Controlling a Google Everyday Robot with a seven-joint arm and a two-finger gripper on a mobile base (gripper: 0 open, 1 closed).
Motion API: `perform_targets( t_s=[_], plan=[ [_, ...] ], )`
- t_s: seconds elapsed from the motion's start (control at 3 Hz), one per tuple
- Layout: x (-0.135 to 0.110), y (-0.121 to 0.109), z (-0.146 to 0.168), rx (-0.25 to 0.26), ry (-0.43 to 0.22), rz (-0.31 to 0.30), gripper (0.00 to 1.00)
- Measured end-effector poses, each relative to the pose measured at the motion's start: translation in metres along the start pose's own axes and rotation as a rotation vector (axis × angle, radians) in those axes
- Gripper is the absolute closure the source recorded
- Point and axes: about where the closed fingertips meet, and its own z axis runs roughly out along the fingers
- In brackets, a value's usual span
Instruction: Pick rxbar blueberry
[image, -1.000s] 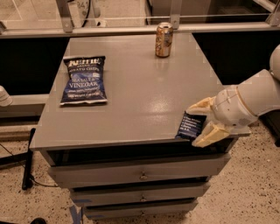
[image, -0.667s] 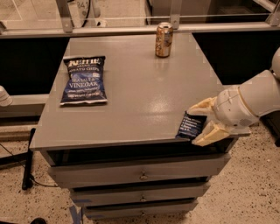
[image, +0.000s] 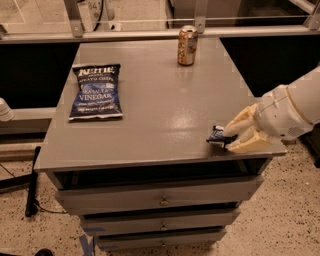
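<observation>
The rxbar blueberry (image: 218, 136), a small dark navy bar with white text, is at the table's front right corner, held between the two cream fingers of my gripper (image: 230, 140). The gripper reaches in from the right on a white arm and is shut on the bar's right end. The bar's left end sticks out past the fingertips, just above the tabletop. The fingers hide the rest of the bar.
A large dark blue Kettle chip bag (image: 96, 91) lies flat at the table's left. A brown drink can (image: 187, 45) stands at the back centre. The grey table (image: 150, 110) has drawers below its front edge. A rail runs behind it.
The bar now shows shorter and sits a little higher between the fingers, tipped up off the table corner. The chip bag and can have not moved.
</observation>
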Motion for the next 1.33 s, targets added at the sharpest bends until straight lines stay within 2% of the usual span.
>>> perform_targets(
  t_s=[0.33, 0.67, 1.0, 1.33],
  plan=[
    [-0.011, -0.003, -0.023, 0.033, 0.016, -0.006, 1.00],
    [-0.023, -0.015, -0.039, 0.074, 0.014, -0.017, 1.00],
    [-0.039, -0.044, -0.052, 0.144, -0.055, -0.027, 1.00],
    [-0.059, -0.074, -0.074, 0.241, -0.165, -0.014, 1.00]
  ],
)
